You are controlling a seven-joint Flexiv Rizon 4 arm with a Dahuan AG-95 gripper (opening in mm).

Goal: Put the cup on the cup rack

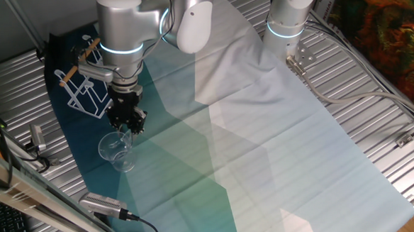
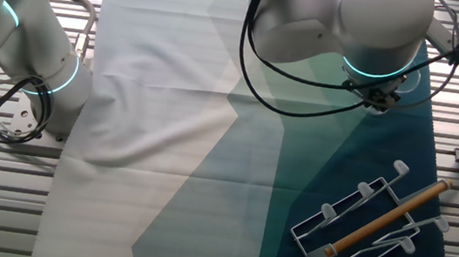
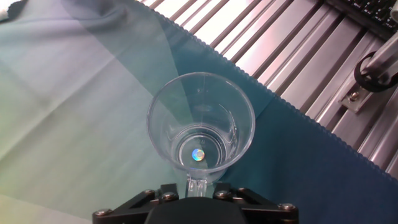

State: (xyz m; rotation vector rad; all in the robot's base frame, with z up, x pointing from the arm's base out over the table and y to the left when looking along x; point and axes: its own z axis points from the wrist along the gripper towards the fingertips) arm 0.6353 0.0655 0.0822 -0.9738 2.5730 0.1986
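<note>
The cup (image 3: 200,127) is clear glass and stands upright on the dark teal end of the cloth, its mouth facing the hand view. Its side handle (image 3: 198,184) runs down between the black fingers of my gripper (image 3: 198,188), which looks shut on it. From one fixed view the gripper (image 1: 127,127) reaches down to the cup (image 1: 117,153) from behind and to its right. The cup rack (image 1: 85,87) is white wire with a wooden rod, just beyond the cup at the cloth's far left. In the other fixed view the rack (image 2: 375,225) lies in the near right corner, and my arm hides the cup.
A metal cylinder with a cable (image 1: 101,203) lies near the cloth's front left corner, and a small clamp (image 1: 38,135) sits on the slatted metal top. A second arm's base (image 1: 287,19) stands at the back. Metal fittings (image 3: 373,71) lie off the cloth, on the slatted top.
</note>
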